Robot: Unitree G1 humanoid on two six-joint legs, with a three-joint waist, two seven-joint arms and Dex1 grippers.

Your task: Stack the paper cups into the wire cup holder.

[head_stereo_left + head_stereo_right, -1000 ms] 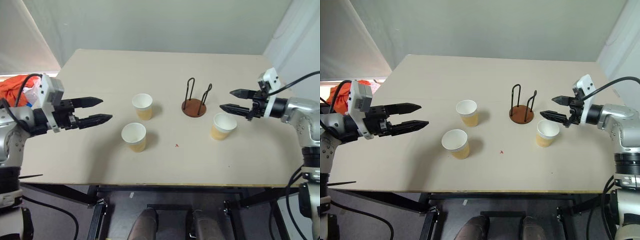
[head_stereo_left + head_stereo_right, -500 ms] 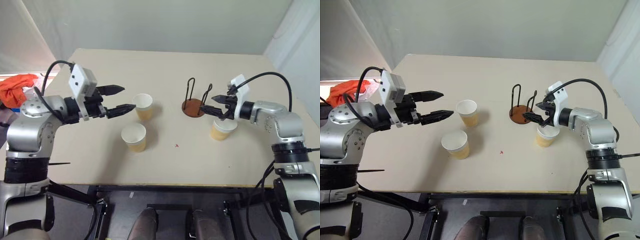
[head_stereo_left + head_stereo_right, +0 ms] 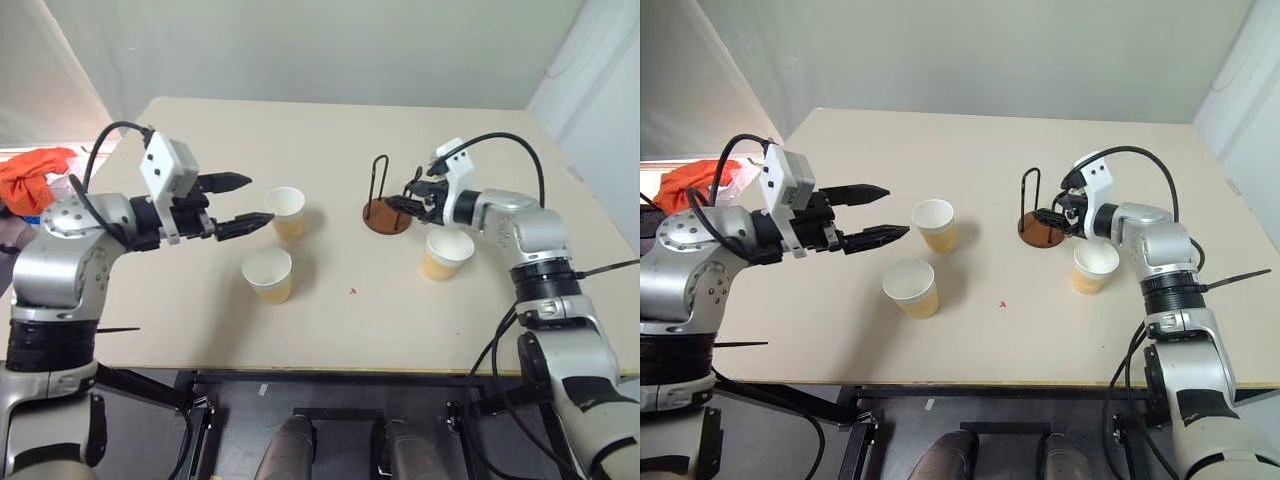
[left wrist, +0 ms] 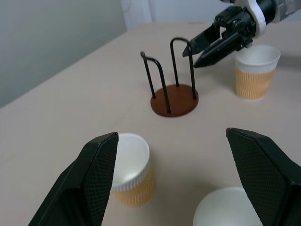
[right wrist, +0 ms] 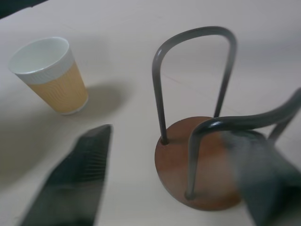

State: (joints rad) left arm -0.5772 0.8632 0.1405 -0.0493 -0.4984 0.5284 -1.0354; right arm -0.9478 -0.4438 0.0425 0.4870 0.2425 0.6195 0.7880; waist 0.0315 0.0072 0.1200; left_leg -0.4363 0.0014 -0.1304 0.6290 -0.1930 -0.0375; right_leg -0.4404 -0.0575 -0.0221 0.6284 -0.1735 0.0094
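Left eye view: my left gripper (image 3: 248, 204) gapes beside a tan-walled tapered paper cup (image 3: 286, 213); my right gripper (image 3: 400, 205), fingers apart, reaches the black-wire, brown-disc cup holder (image 3: 385, 214).

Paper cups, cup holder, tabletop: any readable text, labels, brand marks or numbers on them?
None readable.
paper cups: plain white rims, tan ribbed walls, no print.
wire cup holder: no label on base or wires.
table: no writing; one small red mark, not a character.
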